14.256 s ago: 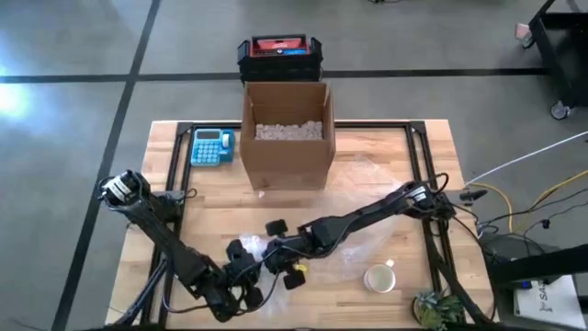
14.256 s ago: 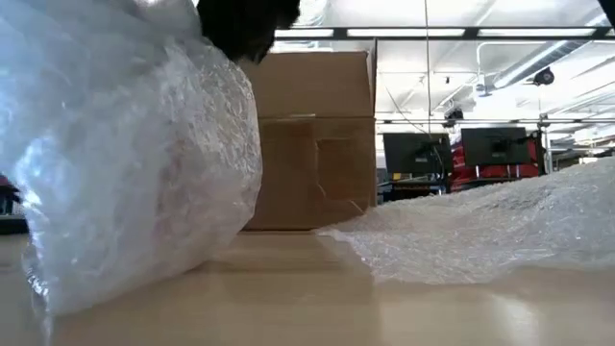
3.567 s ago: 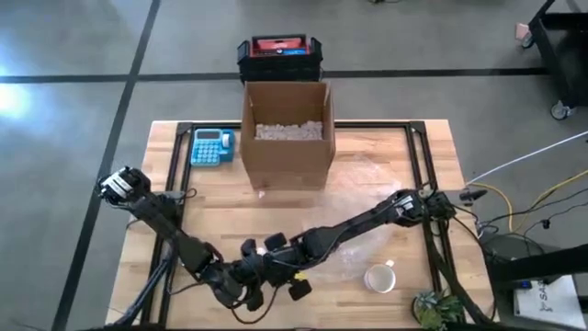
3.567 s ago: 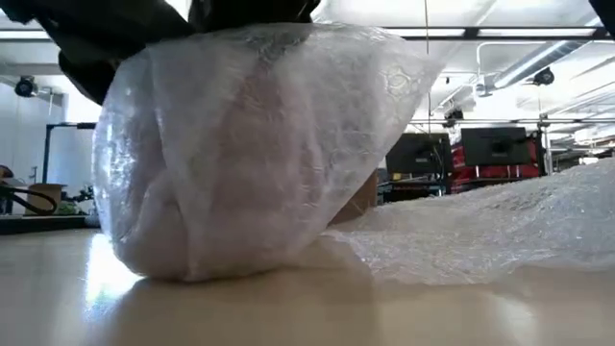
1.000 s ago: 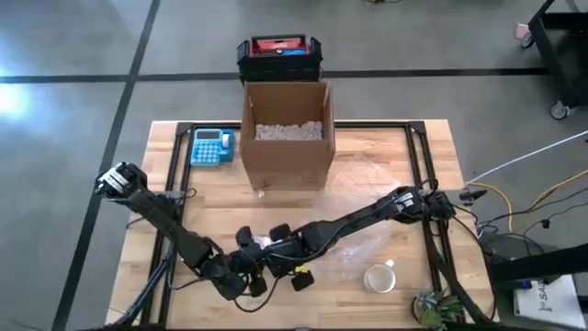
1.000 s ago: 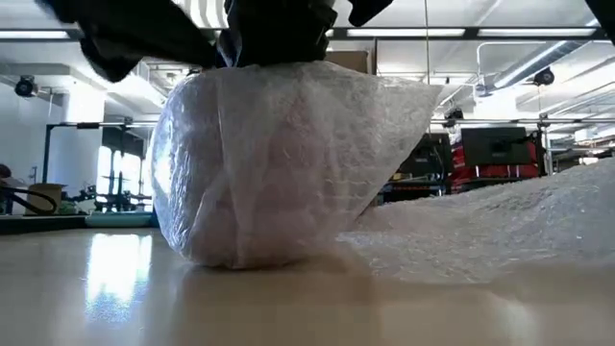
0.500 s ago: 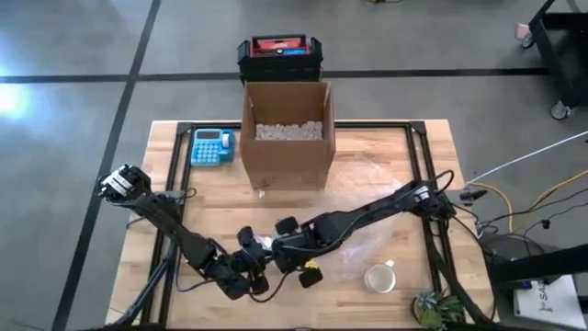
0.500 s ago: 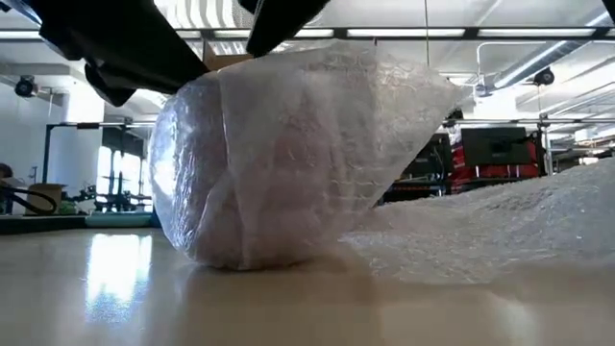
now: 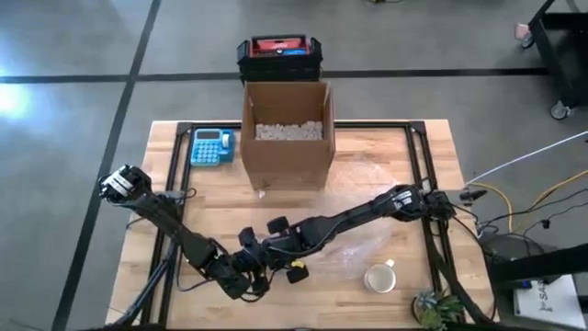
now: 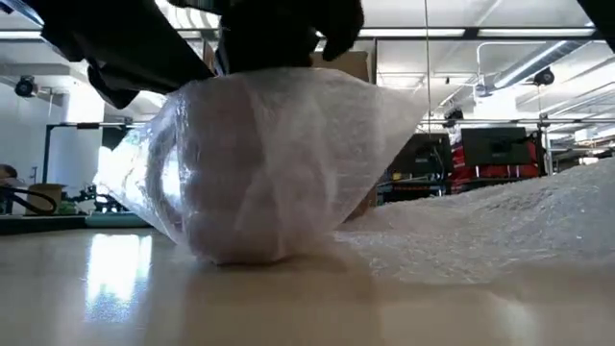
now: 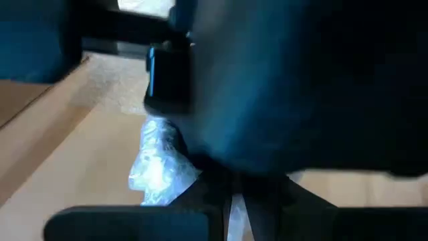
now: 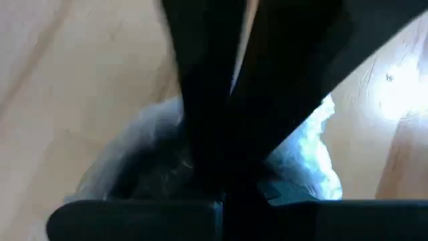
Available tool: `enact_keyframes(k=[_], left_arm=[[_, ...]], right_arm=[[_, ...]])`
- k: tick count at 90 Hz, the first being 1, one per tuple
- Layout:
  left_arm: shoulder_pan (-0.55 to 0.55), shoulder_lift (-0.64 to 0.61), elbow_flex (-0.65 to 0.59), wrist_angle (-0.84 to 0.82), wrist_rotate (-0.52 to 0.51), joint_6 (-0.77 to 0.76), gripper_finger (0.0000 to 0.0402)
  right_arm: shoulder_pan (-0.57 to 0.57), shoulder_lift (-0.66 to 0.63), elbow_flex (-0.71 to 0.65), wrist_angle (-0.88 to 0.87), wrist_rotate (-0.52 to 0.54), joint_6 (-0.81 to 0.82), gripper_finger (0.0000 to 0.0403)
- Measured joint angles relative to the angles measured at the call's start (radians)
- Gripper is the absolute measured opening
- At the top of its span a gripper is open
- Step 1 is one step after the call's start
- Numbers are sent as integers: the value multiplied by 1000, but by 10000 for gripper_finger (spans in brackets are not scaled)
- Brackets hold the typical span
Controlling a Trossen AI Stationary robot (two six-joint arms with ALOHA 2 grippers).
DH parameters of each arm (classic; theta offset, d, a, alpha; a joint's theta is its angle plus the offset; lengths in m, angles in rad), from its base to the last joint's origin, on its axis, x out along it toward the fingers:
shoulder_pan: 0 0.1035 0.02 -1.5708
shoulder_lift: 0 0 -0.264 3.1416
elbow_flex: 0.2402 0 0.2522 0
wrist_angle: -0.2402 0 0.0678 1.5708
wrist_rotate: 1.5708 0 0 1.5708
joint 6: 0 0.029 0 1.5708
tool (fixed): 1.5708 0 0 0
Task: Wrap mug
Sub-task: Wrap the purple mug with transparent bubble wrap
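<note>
A bundle of clear bubble wrap (image 10: 269,173) stands on the table near its front edge (image 9: 266,260); what it holds is hidden. Both grippers meet on top of it. My left gripper (image 9: 246,269) comes from the left and is shut on the wrap (image 11: 231,201). My right gripper (image 9: 278,250) comes from the right and is shut on the wrap too (image 12: 224,191). A cream mug (image 9: 378,277) stands bare on the table at the front right, apart from both grippers. The rest of the bubble-wrap sheet (image 10: 500,231) lies spread toward the right. My left gripper pinches a thin fold of the bubble wrap (image 11: 231,213) between its two fingers at the top of the bundle, coming from the table's left. The bundle rests on the table below it. How many layers it has cannot be told. My right gripper is shut on the wrap at the top of the bundle (image 12: 304,150), reaching over it from the table's right. Its own fingers hide the place of contact. The wrap is drawn down over the bundle's top, and the bundle's base sits on the table.
An open cardboard box (image 9: 286,133) with packing peanuts stands at the middle back, a blue calculator (image 9: 211,146) to its left. A black and red case (image 9: 279,57) sits behind the table. A small plant (image 9: 438,308) is at the front right corner.
My right gripper has gone up a little and then toward the table's left over the bundle, drawing the raised flap of wrap down. The bundle's top now sits lower and flatter, and a fold of wrap sticks out on its left side. The bundle has stayed where it was.
</note>
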Motion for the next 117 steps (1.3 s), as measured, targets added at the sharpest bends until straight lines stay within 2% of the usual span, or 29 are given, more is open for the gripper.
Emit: enact_keyframes(k=[23, 40, 59, 73, 91, 117], left_arm=[[-5, 0, -1, -4, -4, 24, 20], [-15, 0, -1, -4, 1, 40, 20], [-15, 0, -2, -3, 0, 39, 20], [-13, 0, -2, 0, -15, 40, 20], [-14, 0, -2, 7, -2, 55, 20], [-13, 0, -2, 11, 0, 57, 20]], right_arm=[[7, -101, 71, -135, -13, 30, 0], [45, -121, 60, -177, -132, 27, 0], [59, -60, 5, -52, -104, 18, 0], [50, -19, 3, -67, -101, 9, 0], [53, -57, 69, -151, -69, -2, 0], [8, -88, 91, -130, -19, -13, 0]])
